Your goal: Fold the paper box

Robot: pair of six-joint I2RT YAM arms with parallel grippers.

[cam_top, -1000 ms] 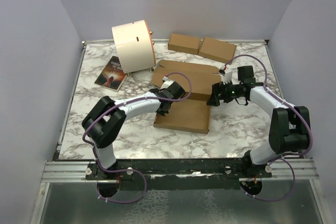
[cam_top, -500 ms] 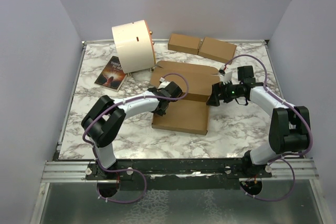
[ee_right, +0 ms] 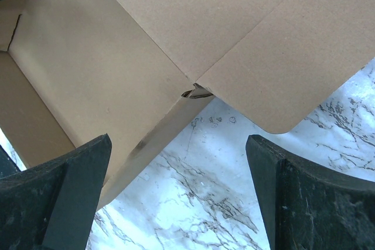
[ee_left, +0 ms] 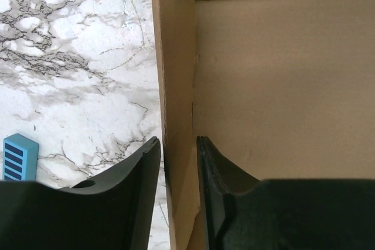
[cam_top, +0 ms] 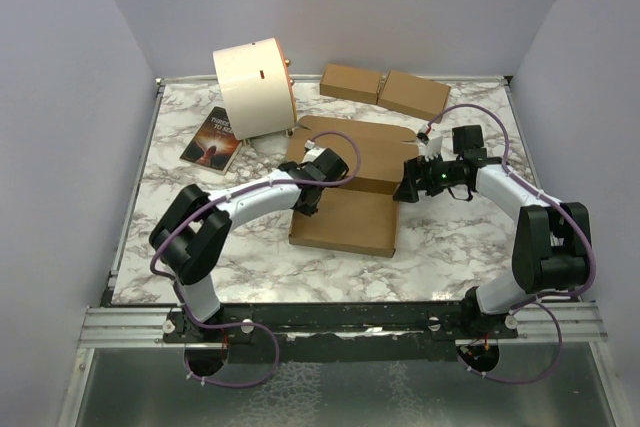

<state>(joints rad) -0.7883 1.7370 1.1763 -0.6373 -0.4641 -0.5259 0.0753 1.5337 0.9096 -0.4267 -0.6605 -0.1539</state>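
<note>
The paper box [cam_top: 345, 219] lies open in the middle of the table, a flat brown cardboard mailer with its lid panel toward the back. My left gripper [cam_top: 308, 197] is at the box's left side. In the left wrist view it [ee_left: 177, 144] is partly open around the upright left side wall [ee_left: 176, 74], one finger outside and one inside. My right gripper [cam_top: 405, 187] is at the box's right side. In the right wrist view it [ee_right: 179, 141] is open and empty over bare marble, with the box's right wall and a rounded flap [ee_right: 293, 80] just ahead.
A cream cylindrical drum [cam_top: 253, 87] stands at the back left, with a dark book [cam_top: 212, 139] beside it. Two smaller closed brown boxes [cam_top: 352, 82] [cam_top: 414, 94] lie at the back. A small blue thing [ee_left: 17, 156] lies left of the left fingers.
My left gripper has opened a little and risen slightly. The right arm has not moved.
</note>
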